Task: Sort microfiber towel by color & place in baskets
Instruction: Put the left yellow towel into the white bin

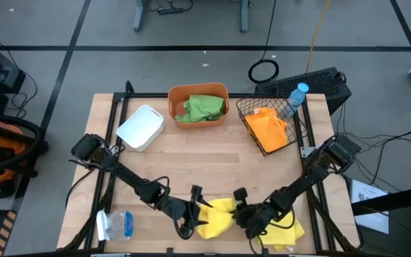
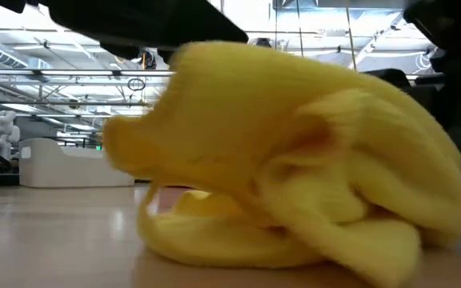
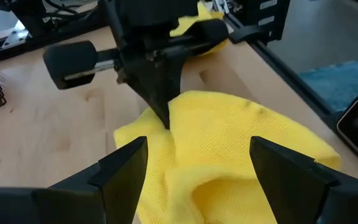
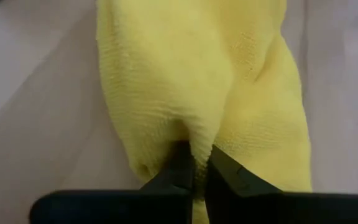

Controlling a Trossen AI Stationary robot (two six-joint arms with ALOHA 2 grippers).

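Observation:
A bright yellow towel (image 1: 216, 218) lies bunched near the table's near edge, between both grippers; it fills the low view (image 2: 294, 160). My left gripper (image 3: 194, 168) is open, one finger on each side of the towel's left part; whether they touch it I cannot tell. My right gripper (image 4: 199, 168) is shut on the same towel's right side. A second yellow towel (image 1: 287, 232) lies flat under my right arm. The orange tub (image 1: 198, 93) holds a green towel (image 1: 204, 107). An orange towel (image 1: 270, 127) lies in the black wire basket (image 1: 252, 107). The white tub (image 1: 141, 127) stands at the far left. My right gripper pinches a raised fold (image 4: 197, 140) of the yellow towel between its two fingertips (image 3: 165, 115). The fingers come from the table's right, slanting down. The towel's lower part rests on the table, and its bulk bunches up beyond the fingers.
A clear bottle with a blue cap (image 1: 298, 96) stands in the wire basket's back right corner. A clear plastic item (image 1: 116, 225) lies at the near left corner. Bare wood (image 1: 205, 157) stretches across the middle of the table between the baskets and the grippers.

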